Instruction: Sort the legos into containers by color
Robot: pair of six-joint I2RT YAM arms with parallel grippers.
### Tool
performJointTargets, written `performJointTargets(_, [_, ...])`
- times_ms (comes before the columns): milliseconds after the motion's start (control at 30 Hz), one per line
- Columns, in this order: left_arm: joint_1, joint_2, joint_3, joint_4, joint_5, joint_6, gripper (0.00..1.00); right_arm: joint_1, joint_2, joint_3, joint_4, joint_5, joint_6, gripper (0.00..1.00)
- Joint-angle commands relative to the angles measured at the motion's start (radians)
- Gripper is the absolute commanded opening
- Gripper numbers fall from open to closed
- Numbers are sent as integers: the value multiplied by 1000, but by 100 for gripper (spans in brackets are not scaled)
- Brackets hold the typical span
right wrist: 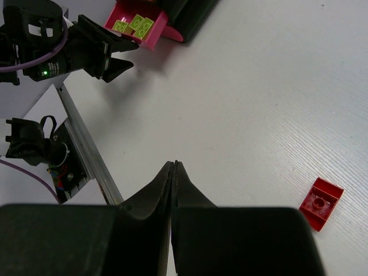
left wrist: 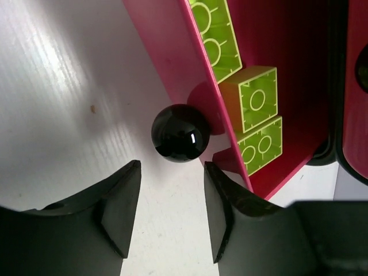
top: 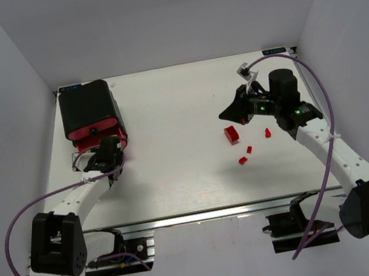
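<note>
Lime legos in open drawer; red legos right of it, unsorted. Left gripper jaws parted near knob; right gripper jaws closed, empty.

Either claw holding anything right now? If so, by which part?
Nothing is held. The left claw is open, jaws clear of the black drawer knob. The right claw is shut on nothing; the red lego lies apart.

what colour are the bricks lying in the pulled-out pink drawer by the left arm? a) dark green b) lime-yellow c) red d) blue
b, since the left wrist view shows lime-yellow bricks lying inside the pink drawer, just behind its black knob.
</note>
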Motion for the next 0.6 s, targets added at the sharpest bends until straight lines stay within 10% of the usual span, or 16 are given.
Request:
performJointTargets(0, [11, 17, 50, 47, -50, -7, 60, -11, -28, -6, 49, -32, -16, 0])
performJointTargets(567, [77, 84, 48, 228, 8, 157, 88, -20, 6, -4, 42, -36, -29, 0])
